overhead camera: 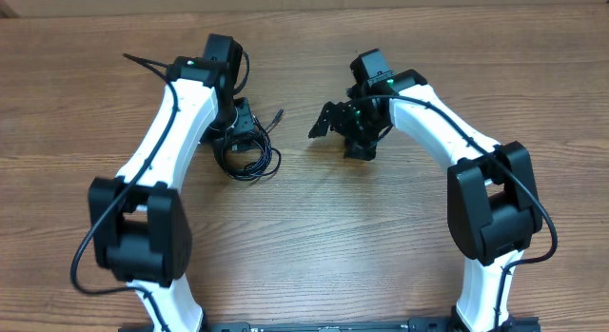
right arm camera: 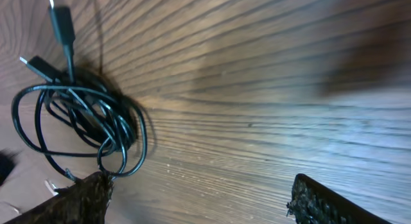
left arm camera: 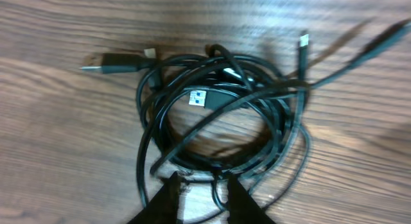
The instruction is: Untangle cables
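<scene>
Overhead: left arm runs from the near-left table edge up and away. Its white link slants toward the far side, and the wrist folds back so the left gripper points down onto the cables. The cables are one tangled black bundle on the wooden table, left of centre, just below the gripper. One strand sticks out to the upper right.

The right arm mirrors it from the near-right edge. It arcs up and inward, with the wrist bent so the right gripper angles down-left toward mid-table. It is well apart from the bundle and touches nothing.

Left wrist view: the cables form a rough coil of several overlapping loops. A long USB plug lies flat at upper left, and a blue-tongued connector sits inside the coil. A small plug pokes up at upper right. The left gripper sits at the coil's near rim. Its fingertips are drawn close with a narrow gap, and a strand crosses that gap. I can't tell whether it's pinched or just lying between them.

Right wrist view: right gripper is spread wide. Its fingers stand far apart with only bare wood between them. The cables sit off to the left, near the left finger, and I can't tell if they touch it.
</scene>
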